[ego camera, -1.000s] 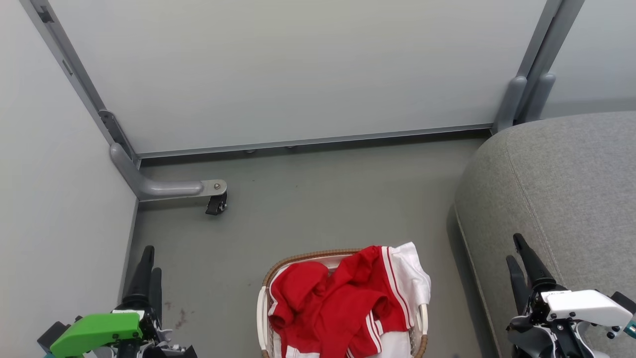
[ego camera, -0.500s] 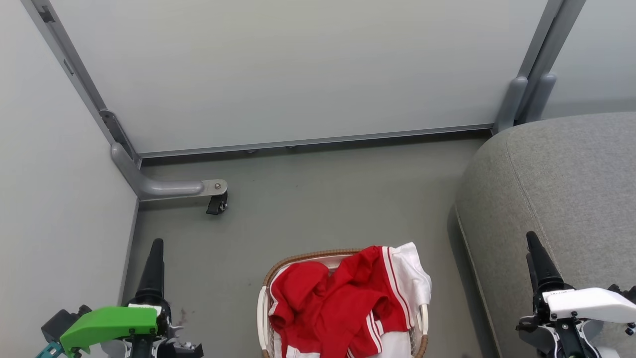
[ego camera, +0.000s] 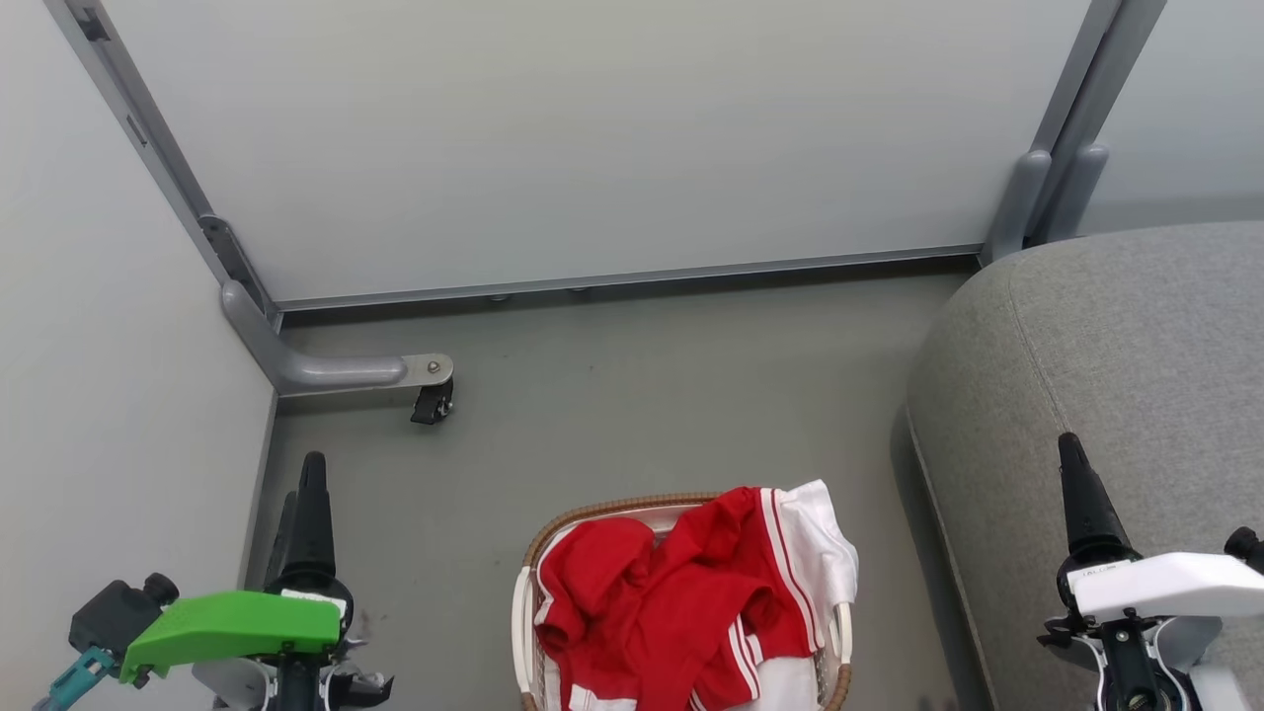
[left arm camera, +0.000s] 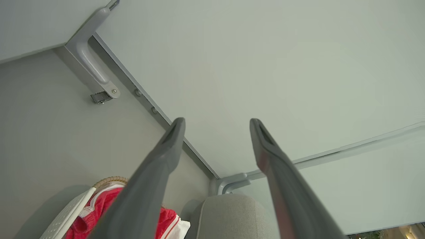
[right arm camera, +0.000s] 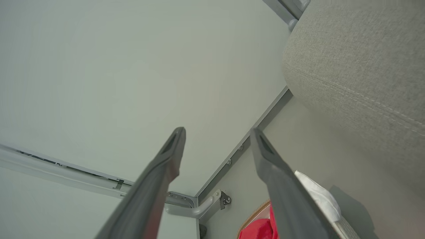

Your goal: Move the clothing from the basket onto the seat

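Large grey fabric-upholstered sofa seat [ego camera: 1116,375] noted at the right; no garment is seen on it. A small oval white perforated plastic basket with brown woven-look rim [ego camera: 602,511] stands on the floor near it. The soft bright red clothing with white stripes [ego camera: 662,602] is heaped inside. The left gripper [left arm camera: 216,120] and right gripper [right arm camera: 217,129] are held either side of the basket, fingers spread wide, nothing pinched. Step judged: approach, nothing lifted yet. Next move: a descent onto the heap and a closing on a thick fold are called for.
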